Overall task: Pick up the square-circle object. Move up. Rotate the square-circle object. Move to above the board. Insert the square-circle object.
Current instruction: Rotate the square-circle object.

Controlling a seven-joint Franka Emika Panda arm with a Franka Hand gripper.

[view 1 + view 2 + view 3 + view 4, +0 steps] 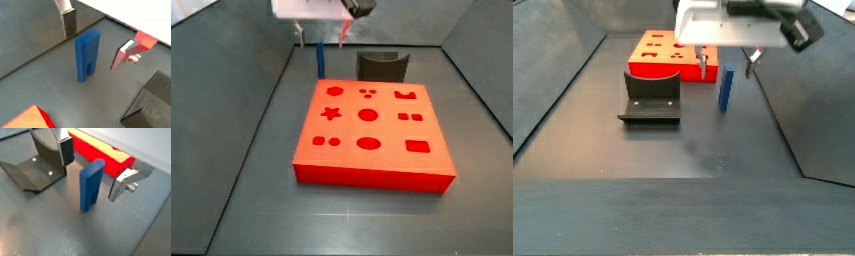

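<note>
The square-circle object is a slim blue block standing upright on the grey floor; it shows in both wrist views (87, 55) (92, 183) and both side views (318, 62) (726, 88). My gripper (93, 44) (92, 173) is open just above and around its top, one silver finger (69, 22) on each side with gaps between. It is also in both side views (322, 40) (727, 62). The red board (372, 130) (667, 50) with cut-out holes lies flat beside the block and also shows in both wrist views (100, 153) (33, 119).
The dark fixture (381, 66) (651, 100) stands on the floor next to the board, close to the blue block; it also shows in both wrist views (33, 165) (150, 107). Grey walls enclose the floor on all sides.
</note>
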